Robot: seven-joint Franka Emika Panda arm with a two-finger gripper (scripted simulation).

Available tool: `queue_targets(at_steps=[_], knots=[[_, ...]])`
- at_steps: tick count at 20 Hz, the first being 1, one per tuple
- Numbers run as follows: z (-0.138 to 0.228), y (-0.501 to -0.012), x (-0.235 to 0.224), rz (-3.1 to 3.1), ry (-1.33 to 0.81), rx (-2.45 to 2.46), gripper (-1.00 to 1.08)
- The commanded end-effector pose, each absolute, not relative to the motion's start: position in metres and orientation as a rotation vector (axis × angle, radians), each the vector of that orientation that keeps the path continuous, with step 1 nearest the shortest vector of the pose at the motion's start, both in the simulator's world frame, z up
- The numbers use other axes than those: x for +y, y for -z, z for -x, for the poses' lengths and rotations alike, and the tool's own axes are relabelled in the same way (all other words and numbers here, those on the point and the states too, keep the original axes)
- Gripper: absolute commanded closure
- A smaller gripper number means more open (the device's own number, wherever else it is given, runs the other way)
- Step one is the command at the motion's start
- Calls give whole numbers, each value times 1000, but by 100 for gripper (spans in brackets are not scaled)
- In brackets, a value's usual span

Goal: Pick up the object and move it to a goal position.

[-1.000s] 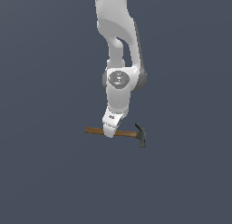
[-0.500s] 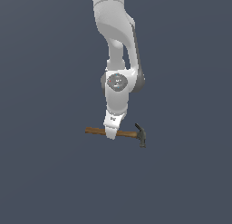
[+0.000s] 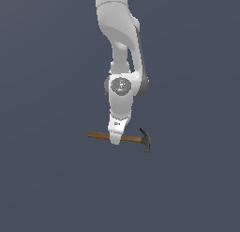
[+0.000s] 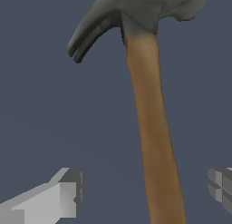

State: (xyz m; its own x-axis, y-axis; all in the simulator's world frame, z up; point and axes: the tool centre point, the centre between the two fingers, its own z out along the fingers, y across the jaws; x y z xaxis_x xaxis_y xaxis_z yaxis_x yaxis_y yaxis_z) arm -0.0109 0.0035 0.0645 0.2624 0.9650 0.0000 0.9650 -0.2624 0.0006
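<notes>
Hammer [image 3: 133, 139] is what I have under the arm: it lies flat on the plain grey worktop [image 3: 47, 179], its brown wooden handle [image 3: 98, 135] running out toward the exterior view's left and its dark grey metal head [image 3: 146, 140] at the exterior view's right end. From my exterior view the white arm [image 3: 121, 66] comes straight down over the handle, and the gripper [image 3: 115, 141] sits across it roughly at mid-length, hiding that stretch of wood from me.

On the wrist view I see the hammer close up, handle [image 4: 156, 141] running lengthwise through the frame with the head [image 4: 136, 14] and its curved claw [image 4: 88, 35] at the far end. The two fingertips [image 4: 68, 196] stand spread wide, one on either side of the handle, with clear grey worktop showing between each pad and the wood. So the gripper is parted and straddling the handle, gripping nothing. I cannot tell from either view how high the tips sit above the surface.

Around the hammer I see only the flat grey surface. The one thing blocking my sight is the arm's own wrist, which covers the middle of the handle in the exterior view.
</notes>
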Motion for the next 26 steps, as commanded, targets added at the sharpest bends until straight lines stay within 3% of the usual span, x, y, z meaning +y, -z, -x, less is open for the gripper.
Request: queue_targets(at_steps=[1, 14, 15, 26], knots=[[11, -59, 4, -2495, 0, 1909, -92], [11, -17, 4, -2491, 0, 1914, -92], [11, -17, 4, -2491, 0, 1914, 108], [9, -20, 3, -2489, -8, 1910, 108]])
